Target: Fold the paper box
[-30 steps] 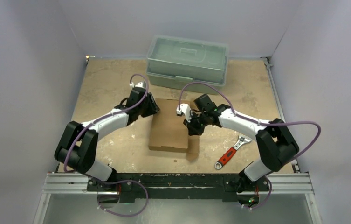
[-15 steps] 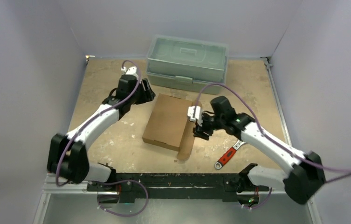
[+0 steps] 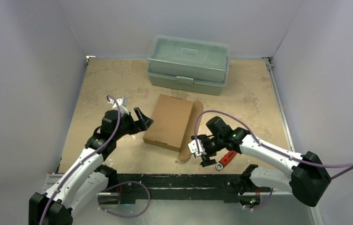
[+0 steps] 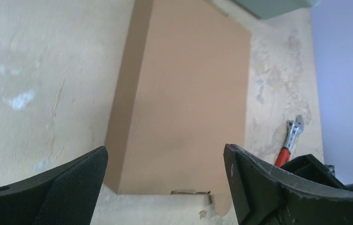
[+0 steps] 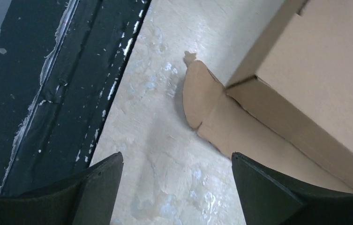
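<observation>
Near the middle of the bench [image 3: 108, 84]: the paper box [image 3: 168, 122], folded shut, one long flap [image 3: 191, 131] splayed flat along its right side. Just beside its left edge, left gripper [image 3: 142, 121] spread wide, holding nothing. Near its front right corner, right gripper [image 3: 201, 154] likewise wide apart, empty.

A grey-green plastic toolbox [image 3: 188, 64], lid closed, sits at the far edge of a scuffed tan surface [image 3: 104, 84]; a red-handled adjustable wrench [image 3: 228, 158] lies near the front right — well apart from it — just beyond a black rail [image 3: 174, 180].
</observation>
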{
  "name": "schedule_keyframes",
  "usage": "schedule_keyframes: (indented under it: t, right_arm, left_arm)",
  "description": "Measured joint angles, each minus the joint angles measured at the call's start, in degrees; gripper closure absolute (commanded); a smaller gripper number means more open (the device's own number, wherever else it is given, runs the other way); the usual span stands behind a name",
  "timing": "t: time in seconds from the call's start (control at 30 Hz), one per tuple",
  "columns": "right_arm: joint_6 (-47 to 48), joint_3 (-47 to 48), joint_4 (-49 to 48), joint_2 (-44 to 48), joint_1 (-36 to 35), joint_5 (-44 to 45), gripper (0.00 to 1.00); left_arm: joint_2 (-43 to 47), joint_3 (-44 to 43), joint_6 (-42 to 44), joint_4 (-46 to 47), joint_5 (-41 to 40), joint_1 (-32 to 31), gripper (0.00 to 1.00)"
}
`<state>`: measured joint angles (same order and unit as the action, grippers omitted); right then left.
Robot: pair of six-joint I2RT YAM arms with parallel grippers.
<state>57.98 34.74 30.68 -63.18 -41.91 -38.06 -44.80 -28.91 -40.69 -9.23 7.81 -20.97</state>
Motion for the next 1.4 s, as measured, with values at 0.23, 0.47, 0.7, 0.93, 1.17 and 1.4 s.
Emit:
schedule_keyframes:
  t: [0.23, 0.47, 0.7, 0.93, 1.17, 1.4]
  right_arm:
    - [-1.57, -0.15, -6.62, -5.84, -10.16, 6.05, 0.29]
    - [-6.60, 0.85, -11.87, -14.01, -18.95, 14.93, 0.37]
    - [-10.99, 1.60, -15.15, -14.71, -20.74, 20.48, 0.45]
    - [-13.05, 2.01, -17.55, -13.90, -20.06, 25.20, 0.59]
    - [-12.70, 2.01, -16.20, -9.31, -15.15, 24.37, 0.65]
    - [-10.95, 2.03, -11.74, -9.79, -13.81, 20.33, 0.54]
  left_arm:
    - [1.70, 4.98, -4.79, -5.01, -2.51, 0.02, 0.19]
    - [-1.99, 9.07, -7.43, -0.68, -2.27, 0.02, 0.33]
    - [-4.74, 10.58, -8.94, 4.17, -0.90, 0.00, 0.44]
    - [-2.43, 13.99, -11.85, 6.14, 0.94, 0.00, 0.51]
    - [2.12, 15.96, -14.01, 5.77, 2.36, -0.42, 0.53]
    - [2.56, 16.65, -16.74, 5.84, 2.84, -4.79, 0.52]
